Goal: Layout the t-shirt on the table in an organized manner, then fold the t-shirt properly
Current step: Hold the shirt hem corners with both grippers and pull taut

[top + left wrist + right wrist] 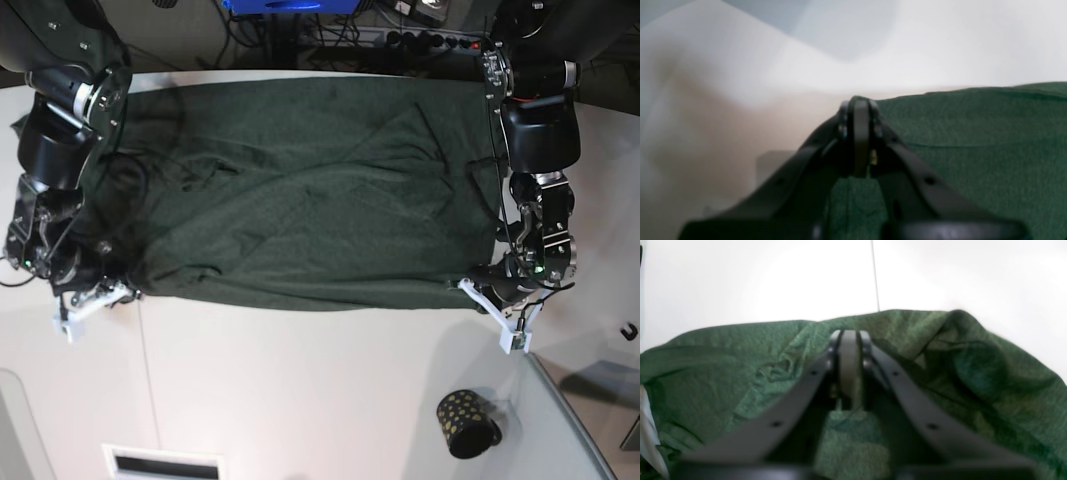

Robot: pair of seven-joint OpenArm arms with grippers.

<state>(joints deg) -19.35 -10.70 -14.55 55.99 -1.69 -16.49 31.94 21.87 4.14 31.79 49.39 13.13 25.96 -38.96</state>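
The dark green t-shirt (300,200) lies spread wide across the far half of the white table (320,390), with creases through its middle. My left gripper (472,286) sits at the shirt's near right corner in the base view. In the left wrist view its fingers (860,106) are shut with green fabric (973,140) pinched at the tip. My right gripper (122,292) is at the near left corner. Its fingers (848,340) are pressed together on bunched shirt cloth (723,373).
A small black cup with gold dots (465,422) stands near the table's front right edge. A thin dark seam (875,273) runs across the tabletop. A rectangular slot (160,463) sits at the front left. Cables and a power strip (430,40) lie behind the table.
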